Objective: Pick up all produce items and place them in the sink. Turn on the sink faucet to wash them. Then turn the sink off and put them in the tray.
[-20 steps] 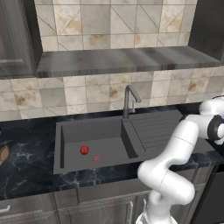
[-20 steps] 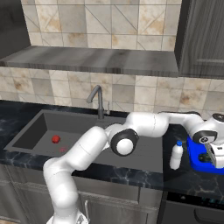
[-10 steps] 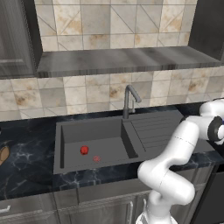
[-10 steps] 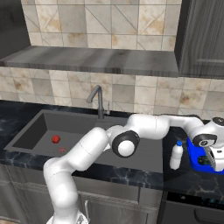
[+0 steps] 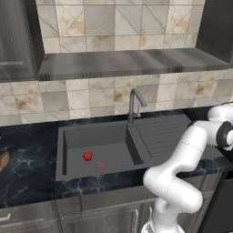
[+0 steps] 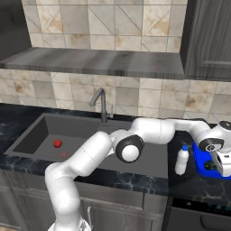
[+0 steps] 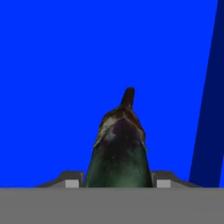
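Note:
My gripper (image 7: 118, 183) is shut on the dark green-black oval produce item (image 7: 118, 148), whose brown stem points away from the hand. The bright blue floor of the tray (image 7: 52, 65) lies right behind it, with a darker tray wall on the right. From the right base view, the gripper (image 6: 213, 166) holds this piece (image 6: 208, 165) low over the tray (image 6: 198, 155) at the far right of the counter. The red round produce item (image 5: 88, 156) (image 6: 57, 143) rests on the floor of the sink (image 5: 95, 136) (image 6: 40, 131). Behind the basin stands the sink faucet (image 5: 133, 102) (image 6: 101, 101), with no water showing.
A small white bottle (image 6: 181, 160) stands on the counter just left of the tray. The ribbed drainboard (image 5: 159, 132) lies right of the basin. A tan-brown oblong item (image 5: 3, 160) sits at the far left counter edge. A shelf and cabinets hang above.
The hand has sunk a little lower toward the tray with the dark green piece still in its grip. The red ball has not moved.

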